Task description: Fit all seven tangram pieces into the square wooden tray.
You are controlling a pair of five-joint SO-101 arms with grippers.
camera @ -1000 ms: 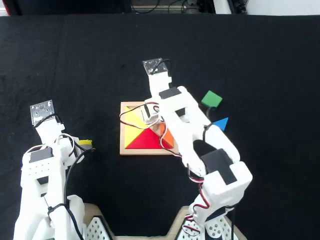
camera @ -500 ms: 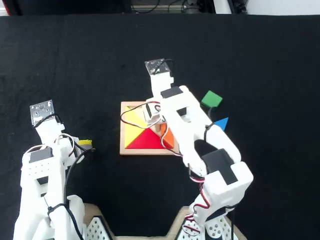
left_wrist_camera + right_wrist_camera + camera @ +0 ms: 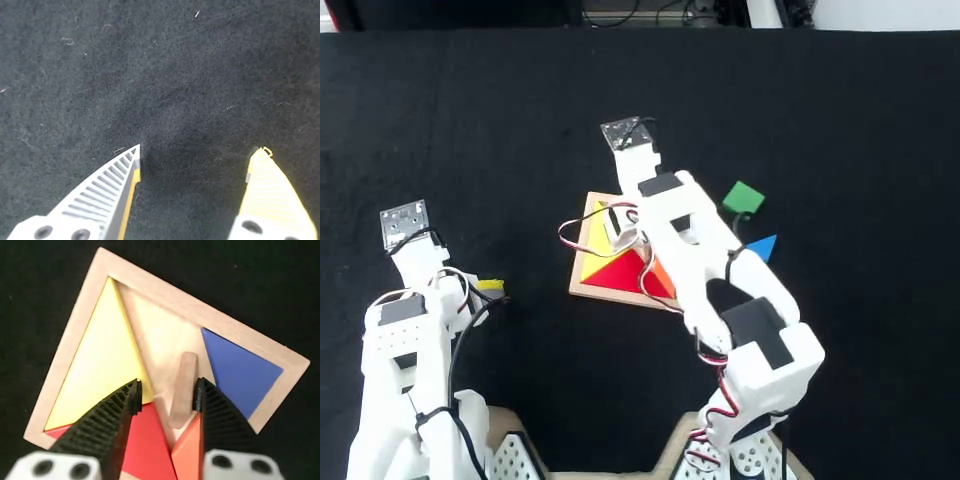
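Right wrist view: the right gripper [image 3: 167,385] straddles, jaws parted, 1 wooden piece [image 3: 182,390] standing on edge in the bare middle of the tray [image 3: 72,340], its long axis running along the jaws; the left gripper [image 3: 198,147] hangs open, well apart.

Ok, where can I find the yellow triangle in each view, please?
High view: yellow triangle in the wooden tray's left half, partly under the right arm.
Right wrist view: yellow triangle along the tray's rim.
Left wrist view: black cloth beyond the left gripper.
Shared landmark: the red triangle touching it.
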